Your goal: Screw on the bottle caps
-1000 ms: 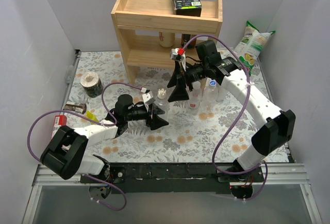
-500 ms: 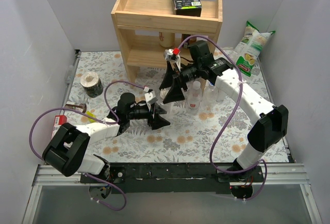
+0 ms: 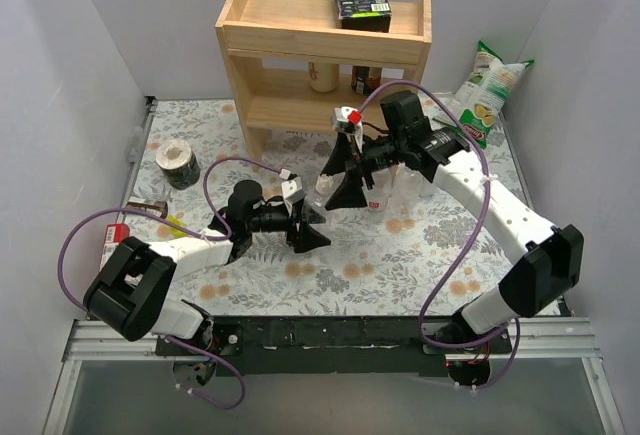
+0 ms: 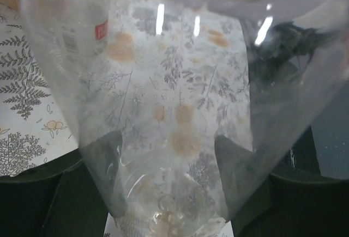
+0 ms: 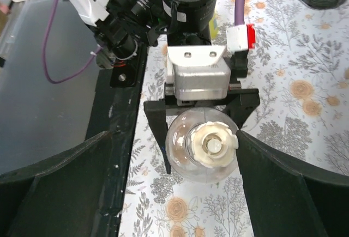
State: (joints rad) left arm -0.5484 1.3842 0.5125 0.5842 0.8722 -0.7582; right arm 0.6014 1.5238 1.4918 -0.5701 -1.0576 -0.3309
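Two hands, one job: my left gripper (image 3: 305, 225) is clamped on the clear bottle (image 5: 188, 163) mid-table, in front of the wooden shelf (image 3: 325, 40). My right gripper (image 3: 345, 187) hangs spread wide over its neck. The white ribbed cap (image 5: 214, 145) sits on top (seated or threaded, I can't tell). I'd descend centred, pinch only the cap, then twist.

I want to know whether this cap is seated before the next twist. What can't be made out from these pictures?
Thread engagement of the white ribbed plastic cap on the clear plastic bottle: the right wrist view looks straight down, and the cap covers the neck.
The cap in the overhead view: too small, against the open right gripper.
The bottle's neck in the left wrist view: cut off by the top edge and blurred; the left gripper clamps the body.
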